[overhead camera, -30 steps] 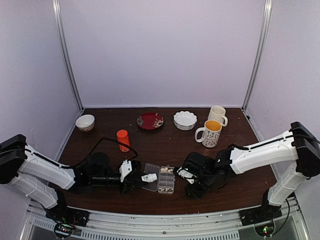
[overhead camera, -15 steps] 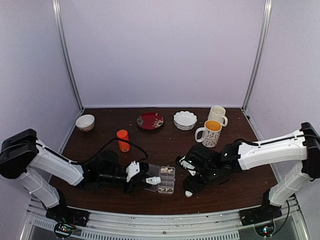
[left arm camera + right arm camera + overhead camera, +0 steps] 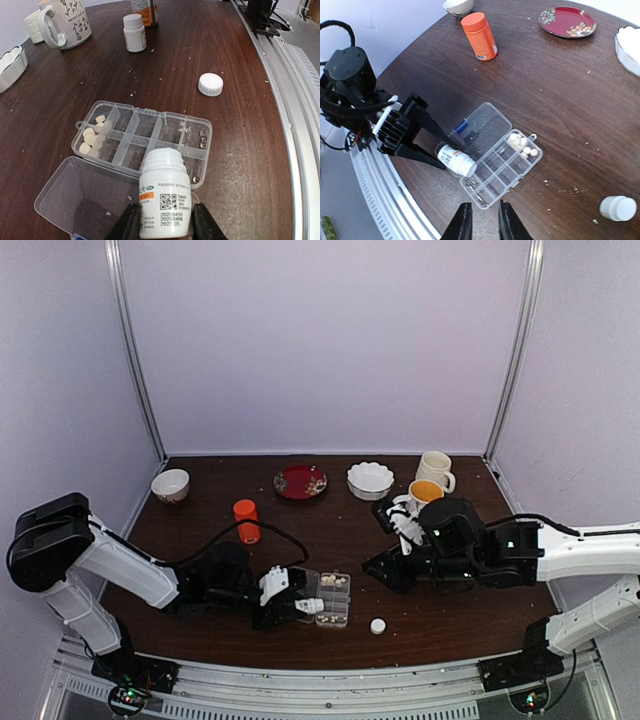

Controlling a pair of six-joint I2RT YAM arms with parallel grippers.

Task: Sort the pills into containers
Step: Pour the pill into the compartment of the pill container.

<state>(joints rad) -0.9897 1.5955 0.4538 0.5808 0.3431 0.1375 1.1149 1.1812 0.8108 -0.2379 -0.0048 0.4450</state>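
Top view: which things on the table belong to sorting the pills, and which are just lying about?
For the job: pill box, pills in its cells, open white bottle in the left gripper, loose white cap, perhaps the capped white bottle.
Lying about: orange bottle, red plate, scalloped dish, patterned mug, cream mug, small bowl.

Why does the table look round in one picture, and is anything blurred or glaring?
Left wrist view: the wide lens bows the edge of the table, so it looks round. Left wrist view: the white bottle in the left end effector sits near the lens and looms large, yet its label is sharp. Top external view: soft even light, faint shadows, no harsh glare.
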